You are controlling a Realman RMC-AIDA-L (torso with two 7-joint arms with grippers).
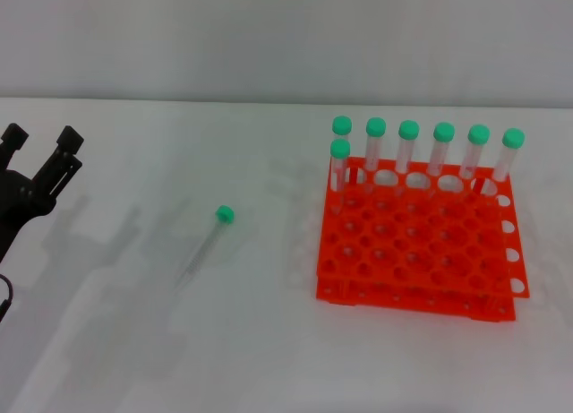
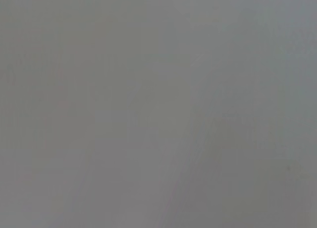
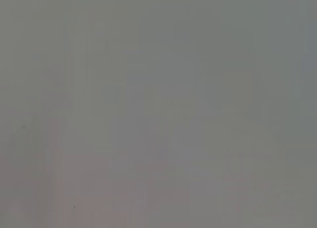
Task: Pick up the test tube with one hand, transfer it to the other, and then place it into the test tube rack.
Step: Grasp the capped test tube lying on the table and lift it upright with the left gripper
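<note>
Your left gripper [image 1: 40, 144] sits at the far left edge of the head view, its two black fingers spread wide with nothing between them, raised over the white table [image 1: 134, 341] and well apart from the work. From there you can see the test tube [image 1: 206, 247] lying flat on the table, green cap pointing away from the robot, between that gripper and the test tube rack [image 1: 416, 252], touching neither. The rack stands to the right with seven capped tubes [image 1: 408, 144] upright along its back: six in a row and one more in front at the left end. I judge the task not yet started: no pickup, no handover, no placement, so all three steps remain. The clear body of the lying tube is faint against the table and its lower end is hard to trace. The right gripper does not appear in this view, so you cannot tell its state. The left wrist view shows only a featureless grey field; no fingers, tube or rack can be made out. The right wrist view is the same, grey with a faint pinkish cast low down, nothing identifiable.
</note>
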